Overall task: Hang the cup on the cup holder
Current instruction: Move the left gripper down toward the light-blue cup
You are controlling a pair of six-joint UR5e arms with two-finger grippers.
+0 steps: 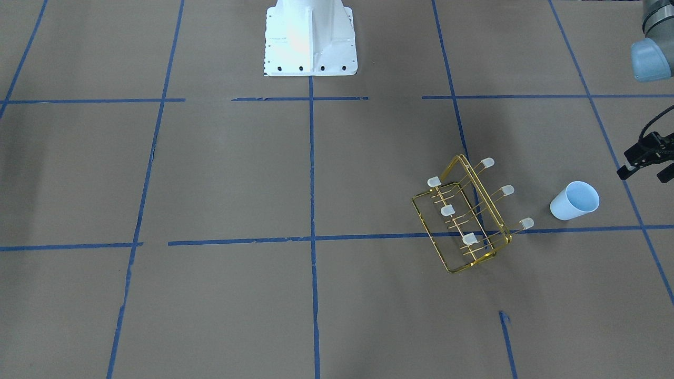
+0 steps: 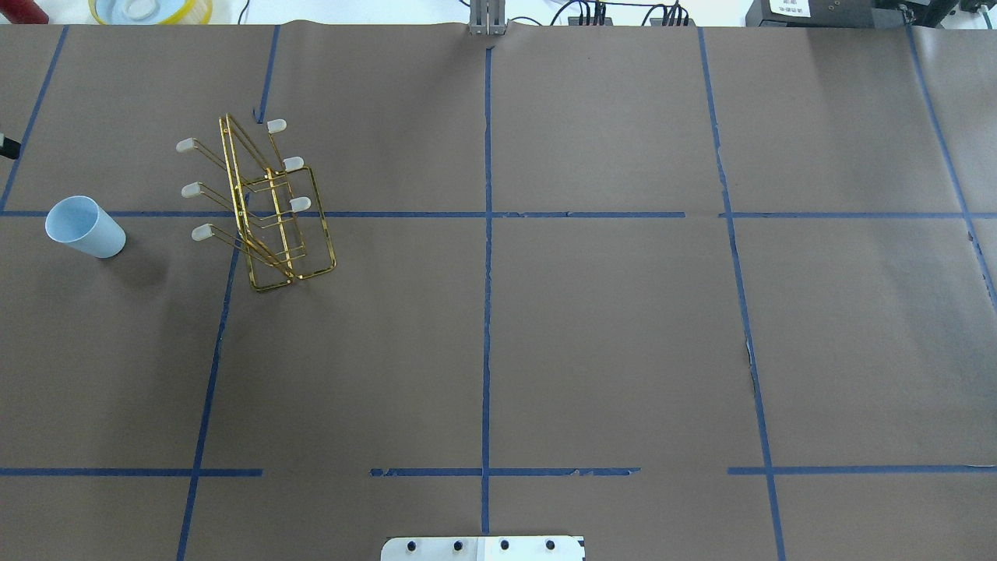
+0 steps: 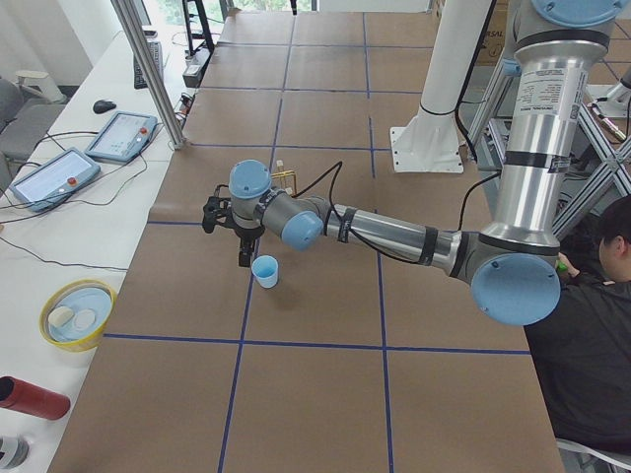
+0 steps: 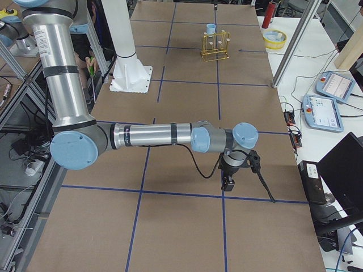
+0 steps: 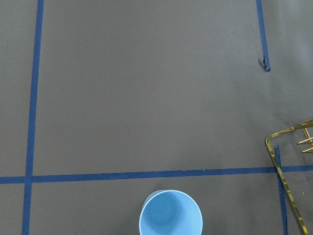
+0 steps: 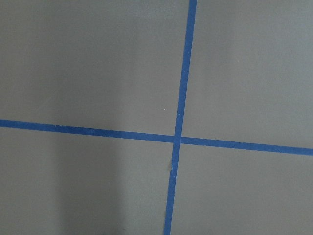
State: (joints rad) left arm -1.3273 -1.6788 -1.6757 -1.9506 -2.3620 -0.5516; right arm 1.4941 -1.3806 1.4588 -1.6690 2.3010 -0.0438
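The pale blue cup [image 1: 574,201] stands upright, mouth up, on the brown table near its left end, and shows in the overhead view [image 2: 84,227] and at the bottom edge of the left wrist view [image 5: 170,215]. The gold wire cup holder [image 1: 463,216] stands a short way beside it, its capped prongs bare [image 2: 265,210]. My left gripper [image 1: 645,173] hovers open and empty just beyond the cup, above the table [image 3: 227,241]. My right gripper [image 4: 241,173] hangs over the table's far right end; I cannot tell whether it is open or shut.
Blue tape lines [image 2: 487,214] divide the table into squares. The white robot base [image 1: 310,39] stands at the table's middle. A yellow bowl [image 3: 77,315] and a red bottle [image 3: 30,397] sit on the white side bench beyond the far long edge, near the left end.
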